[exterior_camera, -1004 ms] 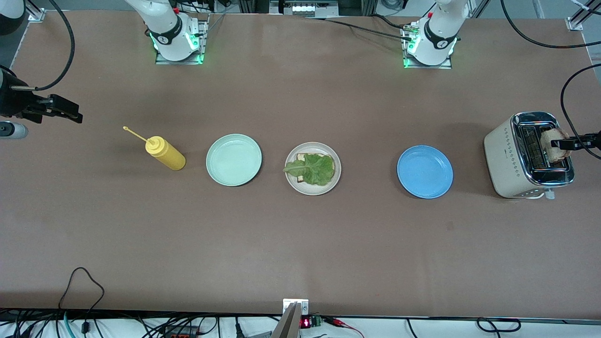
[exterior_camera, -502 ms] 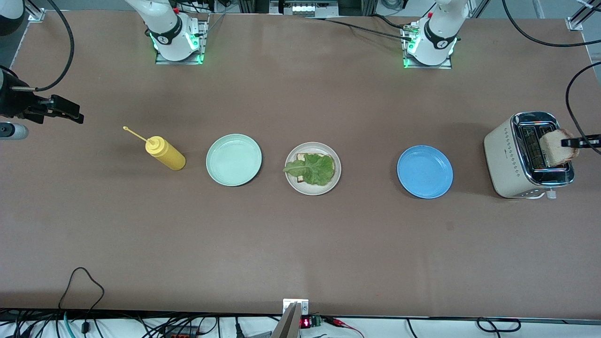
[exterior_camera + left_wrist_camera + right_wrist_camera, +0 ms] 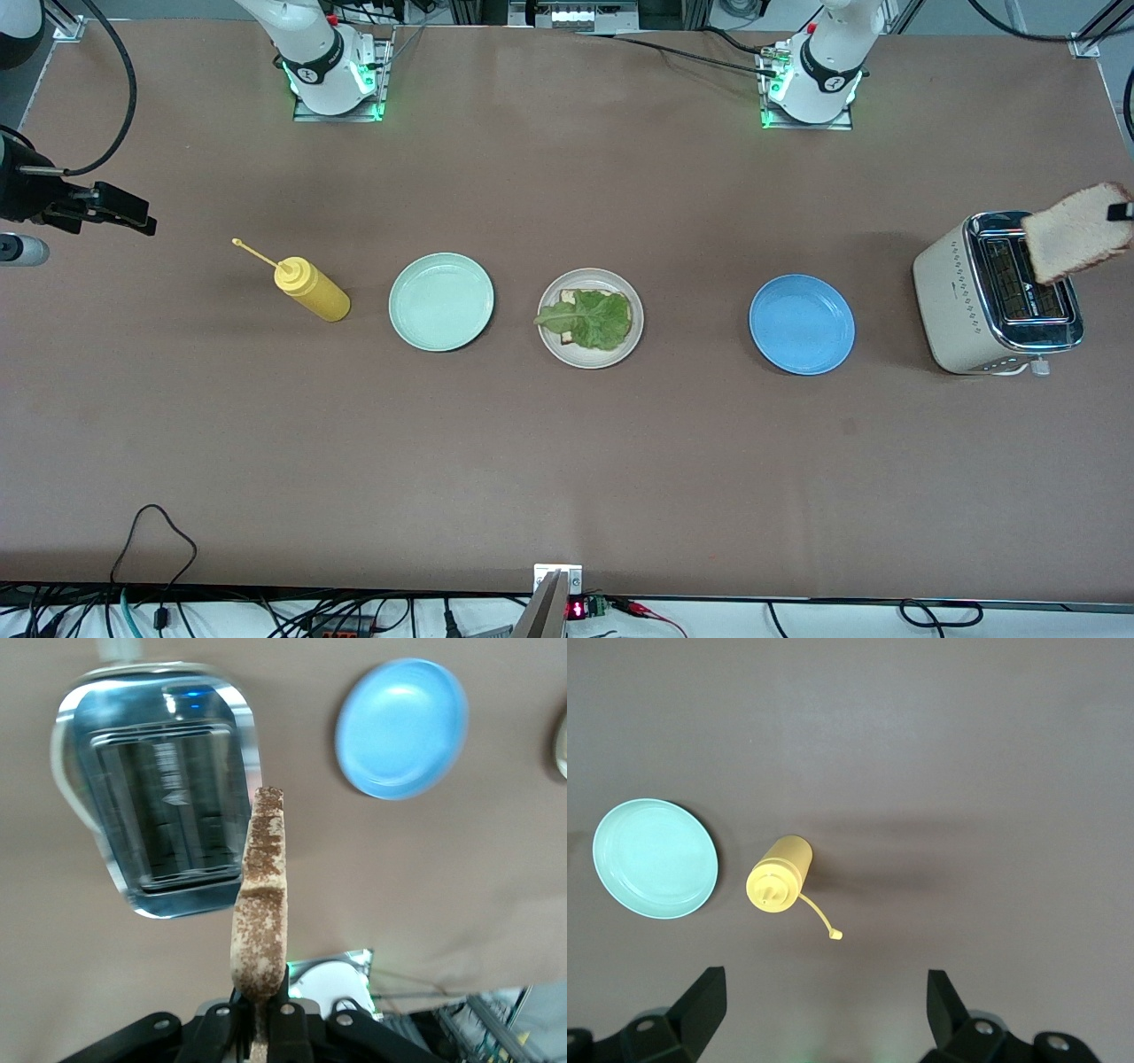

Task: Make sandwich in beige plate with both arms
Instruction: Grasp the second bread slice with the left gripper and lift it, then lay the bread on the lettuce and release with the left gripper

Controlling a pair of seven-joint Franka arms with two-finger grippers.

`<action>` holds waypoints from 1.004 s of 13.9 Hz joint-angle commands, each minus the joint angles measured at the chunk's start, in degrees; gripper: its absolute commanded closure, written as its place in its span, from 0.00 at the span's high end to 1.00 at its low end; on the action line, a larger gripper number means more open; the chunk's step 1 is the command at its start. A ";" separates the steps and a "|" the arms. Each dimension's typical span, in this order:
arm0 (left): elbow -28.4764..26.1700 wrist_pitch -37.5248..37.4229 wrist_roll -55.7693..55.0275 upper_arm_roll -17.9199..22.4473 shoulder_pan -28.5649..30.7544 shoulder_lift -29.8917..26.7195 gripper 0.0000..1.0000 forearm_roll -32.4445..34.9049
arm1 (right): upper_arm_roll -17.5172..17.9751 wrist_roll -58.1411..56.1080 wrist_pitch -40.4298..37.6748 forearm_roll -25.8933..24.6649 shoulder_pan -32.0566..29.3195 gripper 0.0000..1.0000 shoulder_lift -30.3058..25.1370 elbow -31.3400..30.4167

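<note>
My left gripper [image 3: 1122, 211] is shut on a tan toast slice [image 3: 1076, 232], held in the air over the toaster [image 3: 997, 292]. In the left wrist view the slice [image 3: 260, 895] stands edge-on, pinched between the fingers of that gripper [image 3: 261, 1020]. The beige plate [image 3: 592, 361] lies mid-table, and on it a green lettuce leaf [image 3: 595, 317] covers another toast slice [image 3: 565, 296]. My right gripper [image 3: 133, 215] waits open and empty over the right arm's end of the table; in the right wrist view that gripper [image 3: 824, 1001] hangs over bare table.
A yellow squeeze bottle [image 3: 312, 290] stands upright beside a mint green plate [image 3: 441, 301], toward the right arm's end. A blue plate [image 3: 802, 323] lies between the beige plate and the toaster. Cables run along the table edge nearest the front camera.
My left gripper closed on the toast slice and lifted it up out of the toaster slot. The right arm has barely moved.
</note>
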 commanded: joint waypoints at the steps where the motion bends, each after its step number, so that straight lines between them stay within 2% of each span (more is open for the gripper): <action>1: 1.17 -1.66 -1.11 -6.50 -0.08 1.79 0.02 -5.97 | 0.13 0.81 0.46 0.86 -0.24 1.00 0.13 0.62; 3: -1.28 1.40 -6.36 -7.83 -4.02 1.97 0.02 -10.12 | 0.13 0.81 0.55 0.86 -0.15 1.00 0.13 0.62; 8: -5.25 10.01 -19.55 -9.42 -13.96 1.97 0.01 -10.75 | 0.12 0.64 0.38 0.86 -0.33 1.00 -0.04 0.71; 12: -7.27 20.56 -25.89 -9.50 -21.17 4.33 0.00 -11.19 | 0.04 0.55 0.46 0.86 -0.33 1.00 -0.04 0.62; 14: -9.89 27.75 -26.26 -9.24 -23.89 6.36 0.00 -14.15 | 0.04 0.55 0.46 0.86 -0.33 1.00 -0.04 0.71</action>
